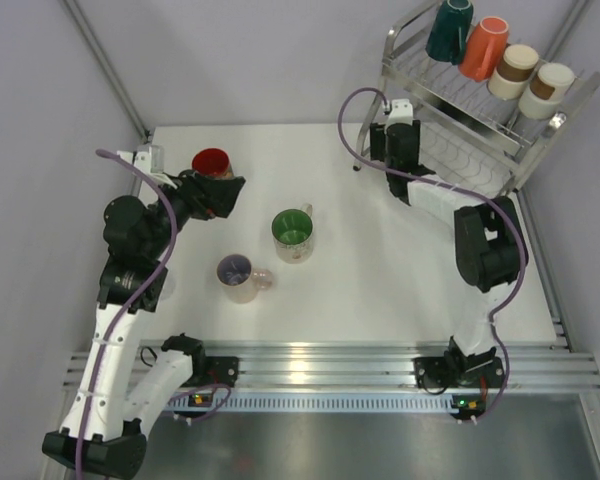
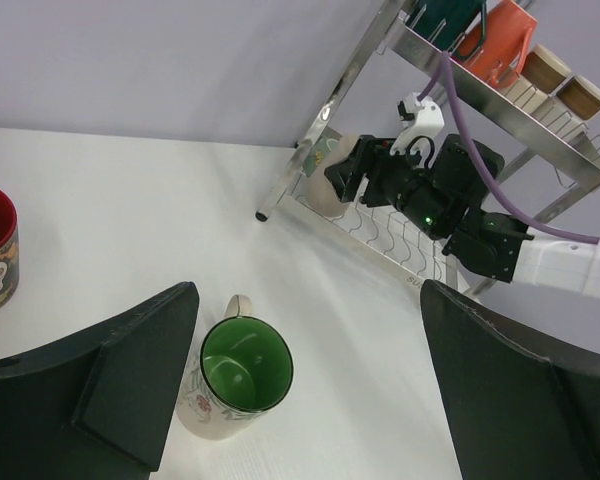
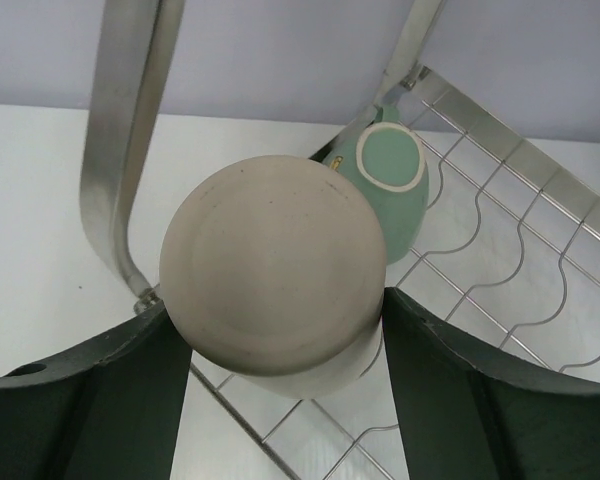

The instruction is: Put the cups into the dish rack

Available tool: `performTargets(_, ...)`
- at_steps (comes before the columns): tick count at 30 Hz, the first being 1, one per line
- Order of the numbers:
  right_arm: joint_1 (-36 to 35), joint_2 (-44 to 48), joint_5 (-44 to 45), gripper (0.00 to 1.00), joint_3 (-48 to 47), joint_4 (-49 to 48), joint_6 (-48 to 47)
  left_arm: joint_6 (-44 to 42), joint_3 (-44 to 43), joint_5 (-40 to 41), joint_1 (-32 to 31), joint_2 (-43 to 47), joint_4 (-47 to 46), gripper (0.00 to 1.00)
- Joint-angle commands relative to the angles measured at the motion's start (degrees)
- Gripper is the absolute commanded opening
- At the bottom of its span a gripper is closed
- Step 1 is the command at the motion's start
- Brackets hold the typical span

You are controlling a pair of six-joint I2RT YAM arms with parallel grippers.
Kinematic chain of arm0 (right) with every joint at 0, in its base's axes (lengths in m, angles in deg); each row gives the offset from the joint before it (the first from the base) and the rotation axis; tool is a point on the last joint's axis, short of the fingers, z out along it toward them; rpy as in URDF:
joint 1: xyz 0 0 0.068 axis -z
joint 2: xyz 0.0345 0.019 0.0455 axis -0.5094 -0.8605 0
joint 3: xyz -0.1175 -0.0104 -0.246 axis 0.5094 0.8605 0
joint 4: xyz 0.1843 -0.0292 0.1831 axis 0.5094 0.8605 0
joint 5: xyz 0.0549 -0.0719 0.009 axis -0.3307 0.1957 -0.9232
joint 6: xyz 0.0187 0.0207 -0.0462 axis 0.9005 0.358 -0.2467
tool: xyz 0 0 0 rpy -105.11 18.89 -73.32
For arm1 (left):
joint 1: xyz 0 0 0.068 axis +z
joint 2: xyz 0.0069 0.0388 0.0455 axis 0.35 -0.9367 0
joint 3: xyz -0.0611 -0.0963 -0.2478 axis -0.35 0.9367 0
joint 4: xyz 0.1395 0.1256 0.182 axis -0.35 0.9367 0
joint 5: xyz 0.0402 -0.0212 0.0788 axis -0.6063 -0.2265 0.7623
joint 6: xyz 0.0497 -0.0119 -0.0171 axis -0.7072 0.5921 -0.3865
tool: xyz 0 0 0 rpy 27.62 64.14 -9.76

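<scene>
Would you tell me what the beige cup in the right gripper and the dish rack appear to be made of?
The beige cup looks like matte stoneware: dull, faintly speckled, no glare. The dish rack looks like polished metal, probably chromed tube and wire, given its bright reflections.

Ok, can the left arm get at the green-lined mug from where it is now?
Probably yes. The left claw is open and pointed at the green-lined mug, with bare table between them; the red cup sits off to its side.
</scene>
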Motion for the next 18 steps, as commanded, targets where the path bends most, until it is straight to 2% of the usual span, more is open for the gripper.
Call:
performTargets(1,1.88,-1.99,-0.12,0.00,-4.47,-4.92,-0.06,-0.98,-2.56,0.50,0.05,1.10,-0.60,0.98)
performTargets(9,3.64,-4.19,-1.97,0.00,-5.89,-4.66,1.08,-0.36,-2.65,0.50,0.05,1.28,-0.52,0.98)
performTargets(18,4.78,-5.34,-4.26,0.00,-6.24,-5.44,6.88,-0.10,-2.74,-0.02,0.05,1.19,-0.52,0.98)
